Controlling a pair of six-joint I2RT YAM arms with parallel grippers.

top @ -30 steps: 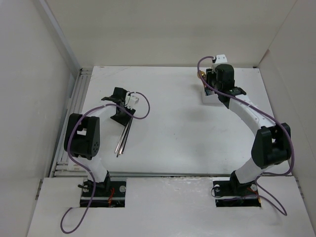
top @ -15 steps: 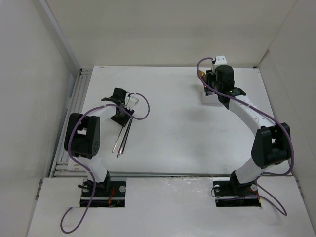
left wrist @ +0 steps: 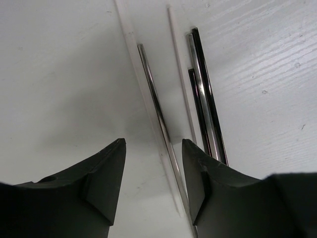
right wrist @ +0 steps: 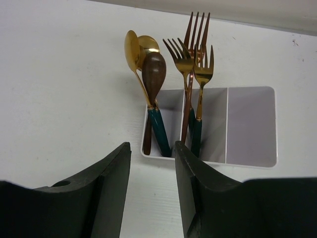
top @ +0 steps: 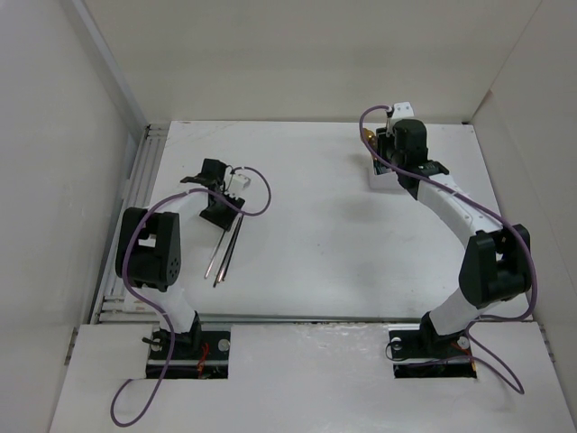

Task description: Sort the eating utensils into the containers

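Observation:
Several silver-grey chopsticks [top: 224,257] lie on the table in front of the left arm. My left gripper [left wrist: 152,142] is open and low over them. One chopstick [left wrist: 156,99] runs between its fingers, close to the right finger [left wrist: 198,173]. The other chopsticks [left wrist: 203,99] lie just outside that finger. Gold-headed spoons [right wrist: 148,64] and forks [right wrist: 193,59] stand in two compartments of the white container [right wrist: 250,126] at the back right. My right gripper [right wrist: 151,145] is open and holds nothing, just short of the container's near wall.
White walls close in the table on the left, back and right. A metal rail [top: 135,216] runs along the left edge. Purple cables [top: 261,194] loop off both arms. The container's right-hand compartment holds nothing.
My left jaws narrowed and widened again. One chopstick now lies a little apart from the others. The left wrist has hardly moved. The right arm has not moved.

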